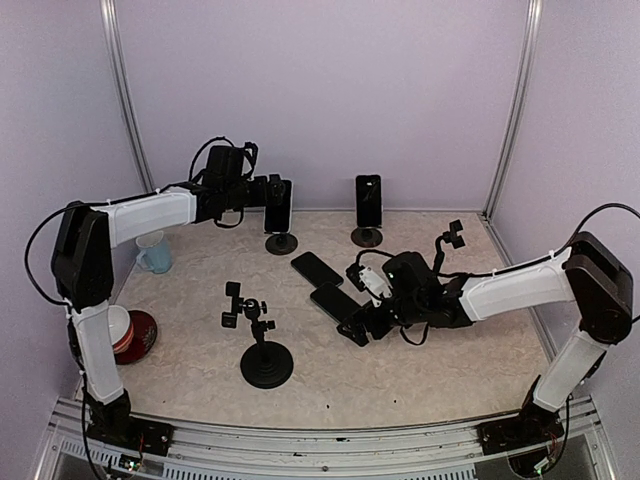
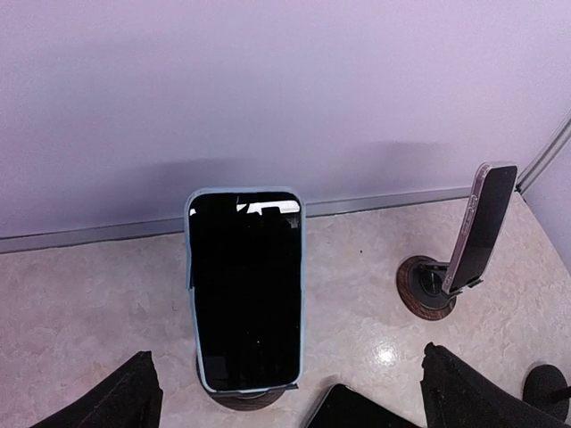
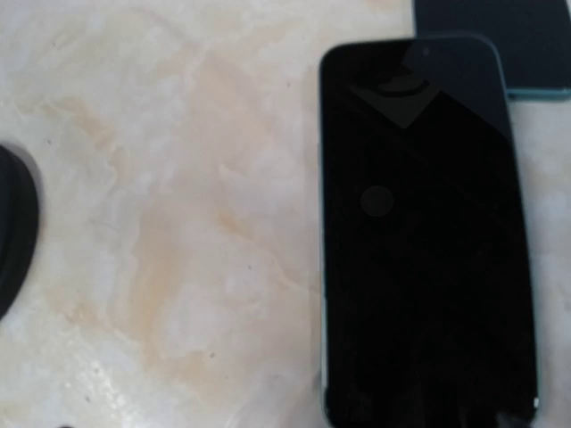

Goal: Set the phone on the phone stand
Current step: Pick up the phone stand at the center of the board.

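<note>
Nearest the arm bases, an empty black phone stand (image 1: 266, 362) sits on the pale table (image 1: 200, 400), its clamp raised and free for a phone. Just beyond it, the right claw (image 1: 362, 328) hangs low over a dark phone (image 3: 419, 241) lying flat, screen up. The claw is spread wide and holds nothing, and it looks lined up to pick this phone next. A second flat phone (image 1: 317, 268) lies just beside the far corner.

At the back wall, the left claw (image 2: 287, 370) is also wide open and empty. Its fingers (image 2: 125, 397) stand apart from a blue-cased phone (image 2: 245, 285), which leans upright on a round stand (image 2: 254, 399) that alone carries it. Another standing phone (image 2: 482, 227) is nearby.
</note>
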You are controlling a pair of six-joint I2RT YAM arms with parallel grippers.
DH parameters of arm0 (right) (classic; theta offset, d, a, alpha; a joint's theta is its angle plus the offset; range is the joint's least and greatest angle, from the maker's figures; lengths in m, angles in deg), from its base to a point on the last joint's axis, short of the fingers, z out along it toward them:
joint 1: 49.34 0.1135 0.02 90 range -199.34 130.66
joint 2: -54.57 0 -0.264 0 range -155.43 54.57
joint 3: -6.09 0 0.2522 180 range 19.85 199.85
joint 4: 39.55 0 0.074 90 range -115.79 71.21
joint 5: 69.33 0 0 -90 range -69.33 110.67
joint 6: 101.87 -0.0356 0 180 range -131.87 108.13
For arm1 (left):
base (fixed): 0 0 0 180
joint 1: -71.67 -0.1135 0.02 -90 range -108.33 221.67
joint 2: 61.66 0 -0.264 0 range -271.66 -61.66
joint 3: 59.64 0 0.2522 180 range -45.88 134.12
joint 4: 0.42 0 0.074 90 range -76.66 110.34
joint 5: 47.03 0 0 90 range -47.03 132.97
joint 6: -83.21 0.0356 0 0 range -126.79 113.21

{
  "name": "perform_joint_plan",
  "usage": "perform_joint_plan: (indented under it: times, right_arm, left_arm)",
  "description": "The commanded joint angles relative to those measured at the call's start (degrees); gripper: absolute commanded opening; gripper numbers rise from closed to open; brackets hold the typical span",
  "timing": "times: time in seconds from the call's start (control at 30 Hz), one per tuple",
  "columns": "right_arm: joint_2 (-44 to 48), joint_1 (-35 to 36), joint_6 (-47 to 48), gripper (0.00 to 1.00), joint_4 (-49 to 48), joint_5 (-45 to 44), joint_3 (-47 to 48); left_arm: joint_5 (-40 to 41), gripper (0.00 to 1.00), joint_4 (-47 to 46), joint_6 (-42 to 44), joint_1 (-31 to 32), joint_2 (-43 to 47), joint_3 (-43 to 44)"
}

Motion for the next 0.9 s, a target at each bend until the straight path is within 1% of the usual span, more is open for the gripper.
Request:
perform_joint_plan:
  times: [0.0,0.07,0.17,0.3,0.4,0.53,0.7,0.87]
  right_arm:
    - [2.84,0.40,0.29,1.00,5.01,-0.03,2.95]
    - [4.33,0.42,0.36,1.00,5.96,-0.67,2.79]
    - [5.41,0.43,0.53,1.00,8.15,-2.75,3.06]
    - [4.85,0.41,1.24,1.00,11.40,-4.54,5.67]
    - [4.55,0.42,1.77,1.00,11.81,-3.73,7.07]
    - [3.98,0.66,2.60,1.00,12.96,-0.27,9.59]
    - [4.23,3.57,4.34,1.00,14.65,-0.79,12.09]
    - [3.34,8.59,7.48,1.00,15.81,-2.52,14.85]
  left_arm:
    - [6.27,0.99,-3.18,-1.18,1.70,5.93,-7.83]
    - [8.99,0.99,-3.88,-0.65,2.35,9.12,-11.30]
    - [9.62,0.99,-3.52,-1.12,2.40,13.54,-14.77]
    - [11.05,0.99,-2.68,-0.92,4.01,20.03,-18.10]
    - [11.83,0.99,-3.79,-0.51,5.72,25.00,-21.67]
    - [10.16,0.99,-4.03,-2.11,6.33,31.11,-26.57]
    - [9.70,0.99,-2.67,-3.56,7.28,37.47,-31.09]
    - [13.89,0.99,2.03,-1.73,10.67,43.59,-32.31]
